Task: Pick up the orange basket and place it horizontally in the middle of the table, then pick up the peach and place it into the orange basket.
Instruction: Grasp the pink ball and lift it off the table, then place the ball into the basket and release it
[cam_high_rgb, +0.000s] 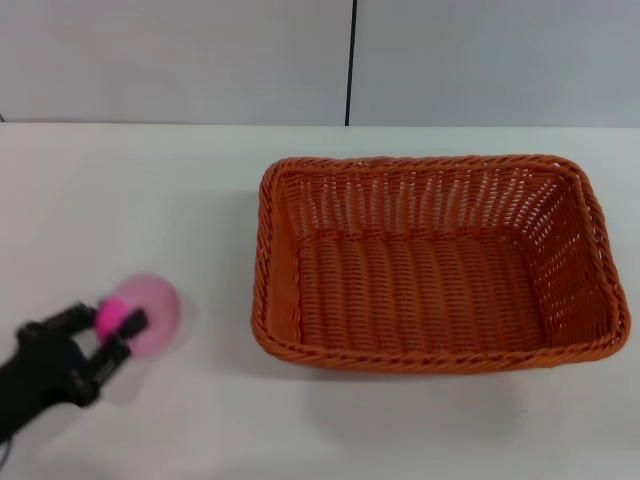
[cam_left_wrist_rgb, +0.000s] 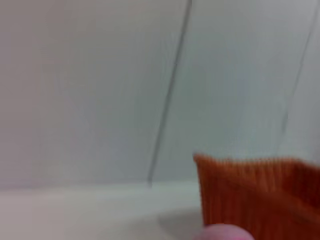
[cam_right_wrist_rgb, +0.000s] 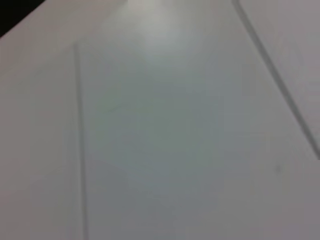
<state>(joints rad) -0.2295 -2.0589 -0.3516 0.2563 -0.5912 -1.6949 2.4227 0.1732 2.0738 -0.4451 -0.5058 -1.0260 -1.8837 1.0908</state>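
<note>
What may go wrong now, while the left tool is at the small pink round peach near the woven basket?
1. The left tool holds the small round pale-pink peach in the air, so the peach may slip or drop onto the white table.
2. The large orange woven wicker basket has a raised braided rim; a low carry might strike it.

Orange basket (cam_high_rgb: 440, 265) on table (cam_high_rgb: 120, 190), right of centre; peach (cam_high_rgb: 145, 312) well left.
</note>
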